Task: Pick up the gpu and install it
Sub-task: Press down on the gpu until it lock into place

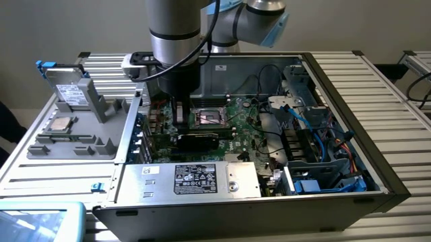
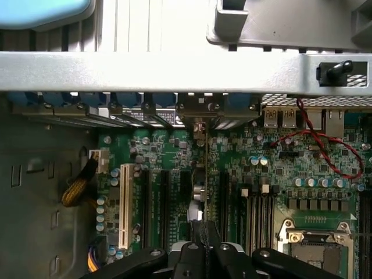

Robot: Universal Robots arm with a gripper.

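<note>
The open computer case (image 1: 336,201) lies on its side, and nearest the exterior camera it holds the silver power supply (image 1: 202,179) with its black-and-white label, set along the front wall. Toward the exterior view's right a drive bay is crowded with blue cables (image 1: 316,184) and connectors. Behind the power supply lies the green motherboard (image 1: 235,131), with the bare processor socket (image 1: 209,117) near its middle. The gpu (image 1: 197,139) stands on edge over the board just in front of that socket; in the wrist view it appears as a thin vertical edge (image 2: 207,174) among the black expansion slots, beside a white slot (image 2: 124,203). Whether it is fully seated cannot be told. The gripper (image 1: 180,121) is clenched on the card's upper edge, and in the wrist view (image 2: 204,244) its black fingers meet around that edge. The arm (image 1: 175,35) comes straight down into the case, its wrist vertical. Outside the case, on the exterior view's left, a grey tray (image 1: 74,133) holds a silver chip (image 1: 59,124) lying flat and a labelled silver drive (image 1: 67,88) standing upright farther back.
</note>
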